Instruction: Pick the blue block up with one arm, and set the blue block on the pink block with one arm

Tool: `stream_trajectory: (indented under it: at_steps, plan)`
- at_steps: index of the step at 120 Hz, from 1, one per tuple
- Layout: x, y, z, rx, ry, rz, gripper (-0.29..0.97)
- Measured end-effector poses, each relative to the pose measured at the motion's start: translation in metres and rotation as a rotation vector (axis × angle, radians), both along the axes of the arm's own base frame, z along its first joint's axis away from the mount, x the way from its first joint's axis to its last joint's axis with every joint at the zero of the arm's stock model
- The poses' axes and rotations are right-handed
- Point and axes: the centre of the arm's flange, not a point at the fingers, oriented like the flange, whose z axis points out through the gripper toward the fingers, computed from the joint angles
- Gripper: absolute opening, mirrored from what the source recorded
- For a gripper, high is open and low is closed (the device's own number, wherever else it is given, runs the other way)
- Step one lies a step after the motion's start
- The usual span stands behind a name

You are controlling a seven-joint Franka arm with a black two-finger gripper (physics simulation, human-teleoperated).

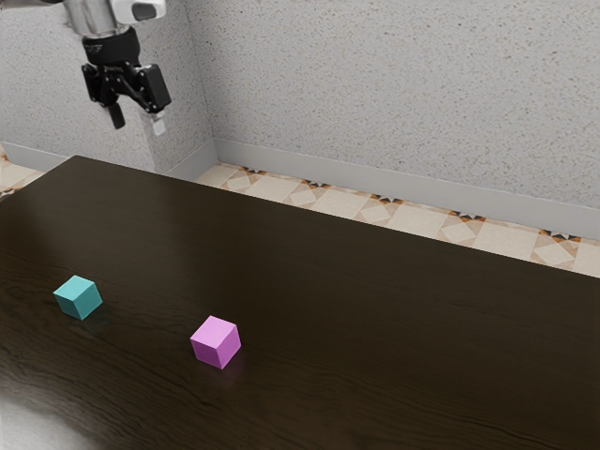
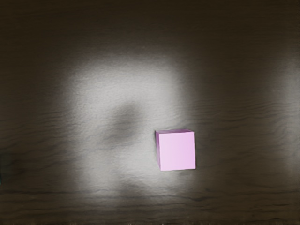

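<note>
Hand (image 1: 138,120) hangs high over the tabletop (image 1: 375,309), well up and away from the pink block (image 1: 216,341), toward the exterior view's upper left, w/ the speckled wall (image 1: 394,84) behind it. Its fingers (image 1: 114,112) stand apart w/ nothing btwn them, so the hand is open and empty. Pink block sits flat on the dark wood tabletop toward the near edge, one corner turned to the camera, top face lighter than its sides. Blue block (image 1: 78,297), more teal in tone, rests on the tabletop too, to the exterior view's left of the pink block and a bit farther back. The two are apart, not touching, w/ bare wood btwn them. Both look approx the same size, each resting on one face. Of the two, the pink block lies nearer to the spot under the hand, but the hand is far above it and touches neither. Behind the pink block, past the tabletop's far edge, runs a tiled floor (image 1: 412,211) w/ a patterned strip along the wall's base. In the wrist view the pink block (image 2: 176,150) shows from above, square-on, on the tabletop (image 2: 243,70). A pale glare patch spreads over the wood beside the pink block, w/ a dim shadow smudge inside that patch, just next to the block. Wood grain lines run across the surface around it.
</note>
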Motion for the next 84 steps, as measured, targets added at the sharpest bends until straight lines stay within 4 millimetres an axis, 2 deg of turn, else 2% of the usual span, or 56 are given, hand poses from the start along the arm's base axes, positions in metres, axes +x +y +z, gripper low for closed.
stream_trajectory:
  at_steps: [26,28,33,37,42,45,49,55,60,68,84]
  plan:
    - [-0.001,-0.01,0.0,0.0,0.01,-0.001,0.68]
    - [-0.005,-0.01,0.014,0.002,-0.014,-0.001,0.68]
    - [-0.019,-0.012,0.062,0.011,-0.109,-0.001,0.68]
    - [-0.041,-0.014,0.099,0.021,-0.17,-0.003,0.68]
    - [-0.063,-0.019,0.126,0.049,-0.211,-0.007,0.68]
    - [-0.072,-0.033,0.136,0.083,-0.222,-0.027,0.68]
    - [-0.078,-0.073,0.141,0.125,-0.226,-0.101,0.68]
    - [-0.087,-0.139,0.139,0.176,-0.218,-0.233,0.68]
    - [-0.086,-0.166,0.13,0.203,-0.195,-0.287,0.68]
    - [-0.065,-0.172,0.103,0.234,-0.13,-0.299,0.68]
    - [-0.024,-0.159,0.052,0.252,-0.027,-0.281,0.68]
